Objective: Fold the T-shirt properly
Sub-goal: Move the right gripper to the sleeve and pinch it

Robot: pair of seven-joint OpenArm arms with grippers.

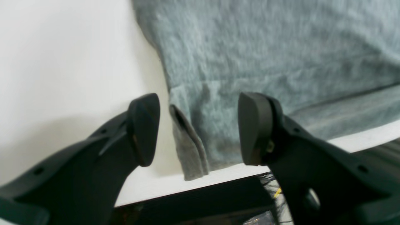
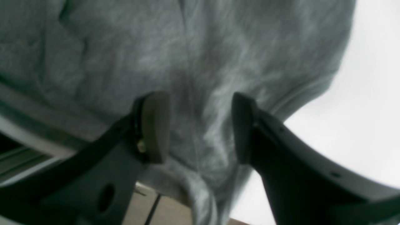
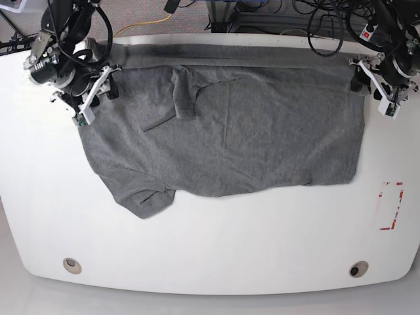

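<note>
So the T-shirt (image 3: 230, 134) is spread sideways over the upper half of the white table (image 3: 210, 243), filling most of the width, with its far edge running along the table's back rim at the top of the frame. It's not tidy: one sleeve is flopped back over the body near the upper left, and another sleeve pokes out at the lower left with a few creases. My read is that it's laid wide like this so each arm can take one end of the far edge and pull it toward the near side for a lengthwise fold.

That would explain where the arms sit. The right gripper (image 3: 92, 92) is at the shirt's upper-left corner in the base view; in its wrist view the jaws stand apart with bunched grey fabric between them, not pinched. The left gripper (image 3: 384, 88) is at the upper-right corner, and in its wrist view the jaws are released too, straddling the shirt's seamed corner (image 1: 187, 147) right at the table edge.

Neither is holding cloth, so I'd say the fold hasn't started.
</note>
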